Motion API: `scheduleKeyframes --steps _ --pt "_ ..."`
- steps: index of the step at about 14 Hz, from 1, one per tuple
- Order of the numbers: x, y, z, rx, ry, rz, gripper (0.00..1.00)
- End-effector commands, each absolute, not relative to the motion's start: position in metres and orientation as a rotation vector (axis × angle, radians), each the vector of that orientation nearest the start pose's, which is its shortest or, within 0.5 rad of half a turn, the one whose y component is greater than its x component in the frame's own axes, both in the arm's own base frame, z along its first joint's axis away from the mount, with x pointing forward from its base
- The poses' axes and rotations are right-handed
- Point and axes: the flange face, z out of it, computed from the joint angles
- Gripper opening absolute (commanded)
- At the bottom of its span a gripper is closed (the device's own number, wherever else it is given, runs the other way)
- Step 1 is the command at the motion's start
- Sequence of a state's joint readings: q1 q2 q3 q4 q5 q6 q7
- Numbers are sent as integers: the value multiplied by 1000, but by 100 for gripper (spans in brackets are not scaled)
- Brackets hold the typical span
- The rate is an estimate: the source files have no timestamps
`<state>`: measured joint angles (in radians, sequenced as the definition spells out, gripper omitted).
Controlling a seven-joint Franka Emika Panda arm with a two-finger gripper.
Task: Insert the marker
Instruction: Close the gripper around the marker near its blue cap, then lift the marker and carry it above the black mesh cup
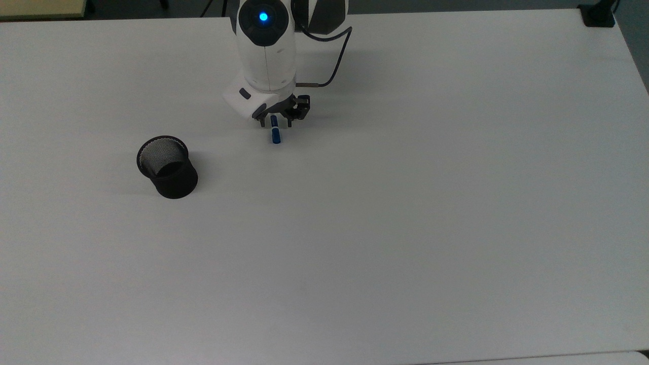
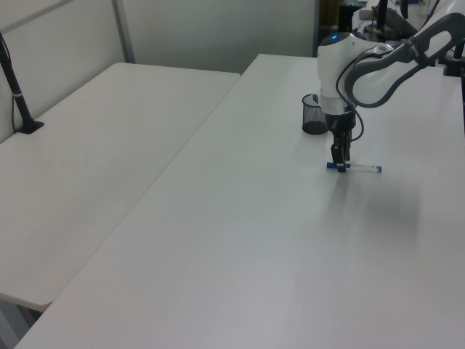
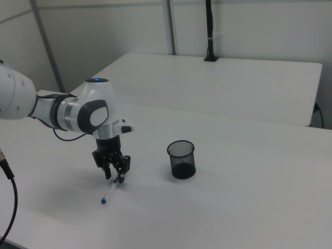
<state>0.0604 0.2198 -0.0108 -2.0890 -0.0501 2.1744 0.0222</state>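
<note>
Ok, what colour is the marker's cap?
Blue, on the marker lying beneath the hand; the top view shows it best.

Looks like a robotics lab or test room. Plain white tables (image 2: 109,145) pushed side by side, bare pale partition walls (image 3: 104,31), a black clamp-mounted pole (image 3: 209,31), and a white robot arm (image 1: 266,56) with trailing cable.

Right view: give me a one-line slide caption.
Gripper lowered over the marker lying on the white table, black mesh cup standing apart.
</note>
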Motion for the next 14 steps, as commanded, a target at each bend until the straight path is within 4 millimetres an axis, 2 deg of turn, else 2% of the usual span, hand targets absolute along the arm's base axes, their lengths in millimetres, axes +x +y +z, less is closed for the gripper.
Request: scheduleKeyframes --steps 1,3,5,7,9,11,12,14 --pt "564 34 302 -3195 -142 190 40" --pt "565 34 303 -3196 -144 185 24" --pt "565 34 304 -3196 -143 183 11" --pt "565 34 305 -3196 -143 183 5" --pt "565 33 311 -3197 -137 178 5" --pt "570 32 342 -3193 -117 117 5" --pt "578 30 371 -3192 -101 88 5" --pt "594 17 410 -3193 -59 -24 5"
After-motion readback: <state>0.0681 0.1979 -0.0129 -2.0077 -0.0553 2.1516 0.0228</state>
